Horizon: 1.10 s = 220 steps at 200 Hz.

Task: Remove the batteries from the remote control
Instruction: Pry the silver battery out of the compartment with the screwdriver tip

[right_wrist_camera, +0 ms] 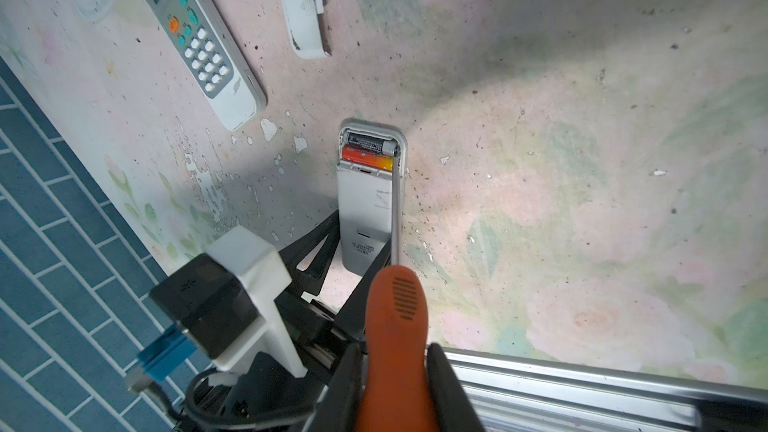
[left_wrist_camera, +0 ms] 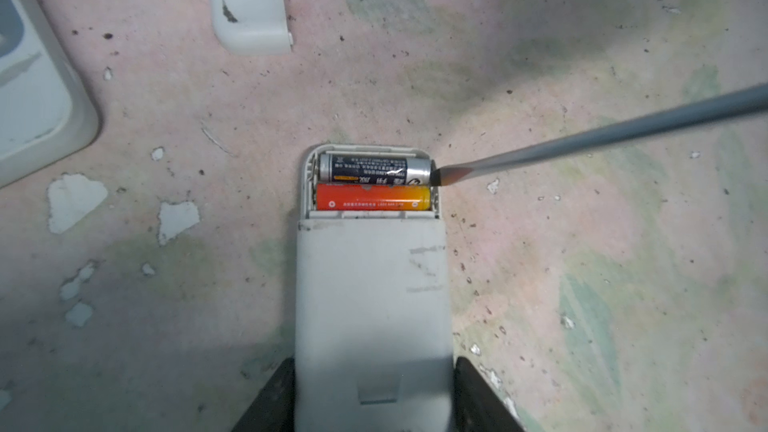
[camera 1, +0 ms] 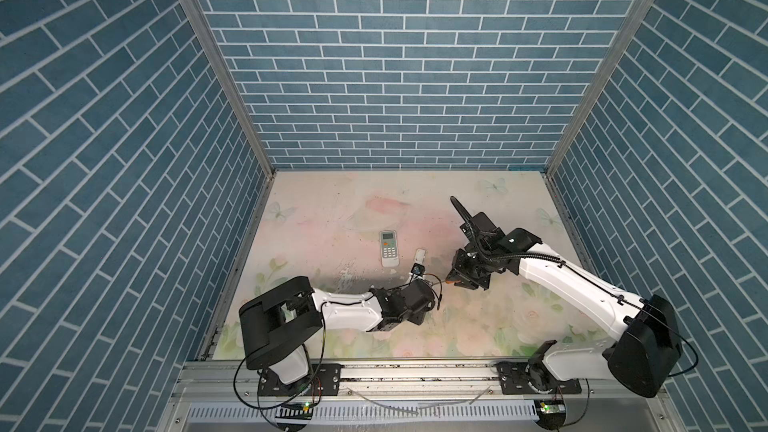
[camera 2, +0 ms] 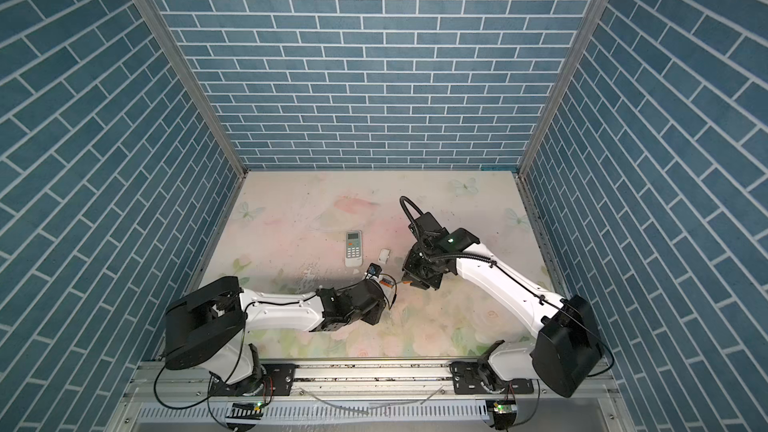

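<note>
Remote (left_wrist_camera: 372,305) clamped between left fingers (left_wrist_camera: 478,403), bay uncovered. Two batteries (left_wrist_camera: 374,201) seated side by side in bay. Screwdriver (right_wrist_camera: 395,326) gripped by right fingers (right_wrist_camera: 444,384), tip at end of dark battery (left_wrist_camera: 374,168).

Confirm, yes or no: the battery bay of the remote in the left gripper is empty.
No: a black battery and an orange battery lie side by side in the open bay of the remote.

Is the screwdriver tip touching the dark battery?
Touching. The left wrist view shows the screwdriver tip against the metal end of the dark battery, no gap.
</note>
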Available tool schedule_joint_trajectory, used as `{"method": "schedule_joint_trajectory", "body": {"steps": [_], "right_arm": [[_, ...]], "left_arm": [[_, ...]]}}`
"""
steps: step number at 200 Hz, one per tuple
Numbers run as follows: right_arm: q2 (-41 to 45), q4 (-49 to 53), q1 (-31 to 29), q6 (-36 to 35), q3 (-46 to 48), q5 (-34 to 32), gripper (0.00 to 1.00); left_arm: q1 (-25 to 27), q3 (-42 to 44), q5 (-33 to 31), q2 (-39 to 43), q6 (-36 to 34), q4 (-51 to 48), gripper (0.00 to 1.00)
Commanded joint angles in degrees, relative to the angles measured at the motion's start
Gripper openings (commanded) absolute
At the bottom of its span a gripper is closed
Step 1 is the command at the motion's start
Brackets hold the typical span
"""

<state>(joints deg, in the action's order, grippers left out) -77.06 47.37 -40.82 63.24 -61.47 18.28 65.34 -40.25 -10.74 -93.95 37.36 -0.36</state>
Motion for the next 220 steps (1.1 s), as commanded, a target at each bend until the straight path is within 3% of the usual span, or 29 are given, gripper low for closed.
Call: {"method": "schedule_joint_trajectory", "body": {"steps": [1,220], "right_arm": [[0.8,-11.8,-0.5,0.7,1.4,5.2,0.0],[2.3,-11.1,-0.5,-0.4,-2.1,4.7,0.0]], "left_arm": [[1.1,5.4,13.1,-9.3,1.9,-14.5,0.45],[2.6,6.3,12.9,-10.7,4.4,-12.7,0.45]]}}
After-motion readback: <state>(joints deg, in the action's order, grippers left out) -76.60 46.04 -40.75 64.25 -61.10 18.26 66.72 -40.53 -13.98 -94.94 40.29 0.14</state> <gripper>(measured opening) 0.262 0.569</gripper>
